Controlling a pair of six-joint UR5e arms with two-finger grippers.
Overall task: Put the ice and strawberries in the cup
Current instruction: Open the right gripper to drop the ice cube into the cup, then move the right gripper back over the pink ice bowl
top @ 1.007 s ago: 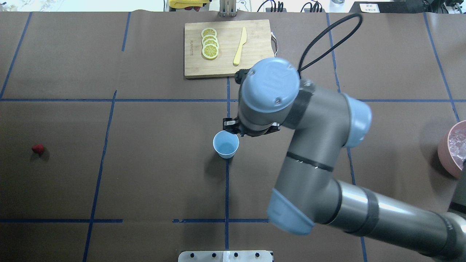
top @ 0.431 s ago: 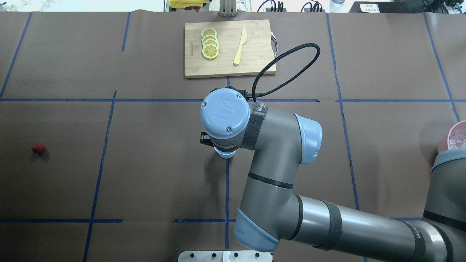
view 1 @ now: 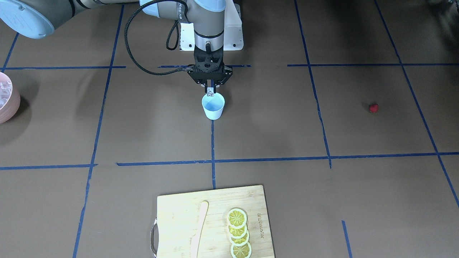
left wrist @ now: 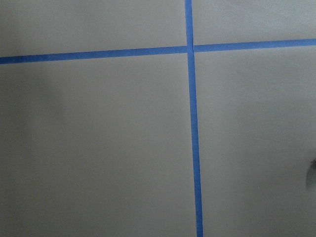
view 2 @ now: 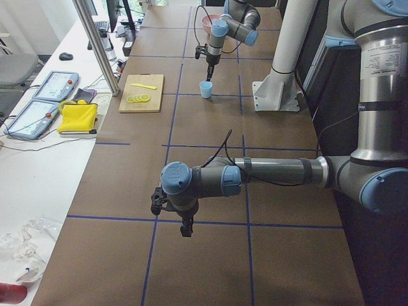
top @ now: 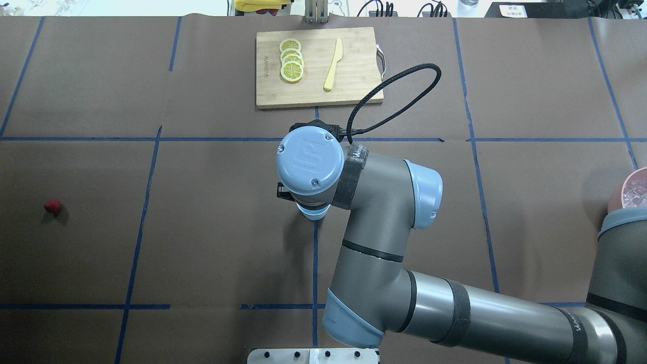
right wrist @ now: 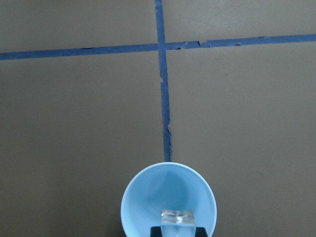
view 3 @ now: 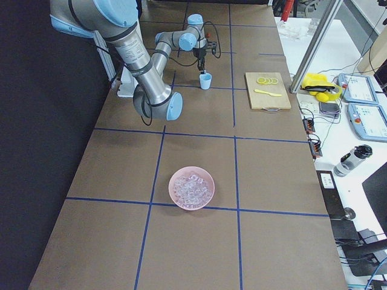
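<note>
A single cube of ice (right wrist: 177, 216) is pinched between the fingers of the right gripper (view 1: 211, 91), whose jaws are pressed together on it, and it is held just above the mouth of the light blue cup (right wrist: 148, 197), which stands upright on a blue tape line at the middle of the table. In the right wrist view the cube is seen over the near part of the mouth, not over its centre, so a release from here could send it against the rim and out onto the table. The cup looks light and nothing is seen inside it, so it could be tipped or pushed aside if the rim were clipped by a finger. A smooth cube might also cling to one pad and fall late and off target. The strawberry (view 1: 373, 108) lies well apart on the robot's left side, not yet picked, and further ice is kept in the pink bowl (view 1: 12, 107) far to its right. The left gripper (view 2: 185, 228) hangs above bare table; whether it is spread or closed cannot be told.
</note>
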